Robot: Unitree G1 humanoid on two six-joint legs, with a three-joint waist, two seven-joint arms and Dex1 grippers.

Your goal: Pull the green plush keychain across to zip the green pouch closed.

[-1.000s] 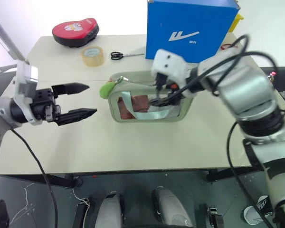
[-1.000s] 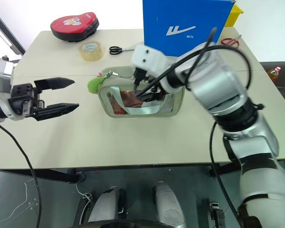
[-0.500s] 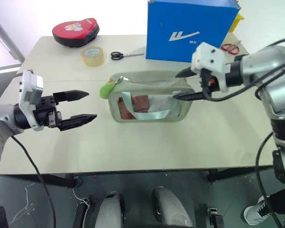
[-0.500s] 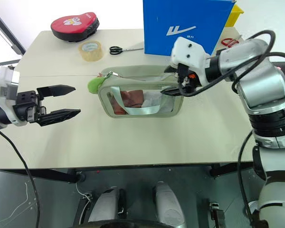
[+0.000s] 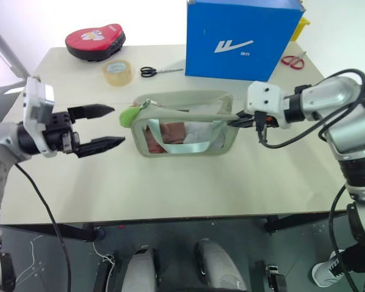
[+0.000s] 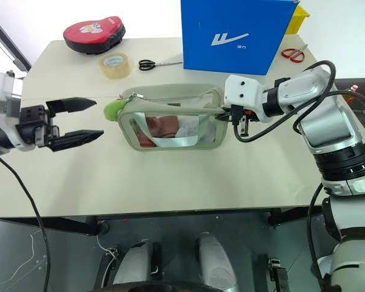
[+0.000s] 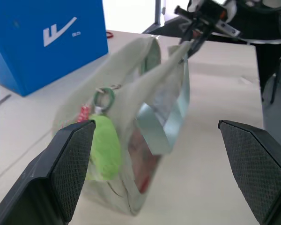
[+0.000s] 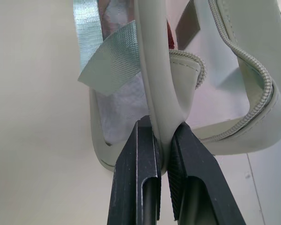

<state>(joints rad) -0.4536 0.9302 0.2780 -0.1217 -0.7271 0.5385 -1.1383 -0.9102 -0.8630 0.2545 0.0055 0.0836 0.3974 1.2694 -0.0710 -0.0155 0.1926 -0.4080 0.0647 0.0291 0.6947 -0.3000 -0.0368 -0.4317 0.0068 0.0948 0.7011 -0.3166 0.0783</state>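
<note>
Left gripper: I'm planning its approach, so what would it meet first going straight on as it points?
Probably the green plush keychain, hanging at the green pouch's near end between the open left gripper's fingers; depth unclear.

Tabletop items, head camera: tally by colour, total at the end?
Green: 2 - pale sage-green fabric zip pouch, lime-green plush keychain
Blue: 1 - big blue cardboard box
Red: 2 - red padded heart-shaped case, red-handled scissors
Black: 1 - black-handled scissors
Tan: 1 - roll of clear packing tape
Total: 7
</note>
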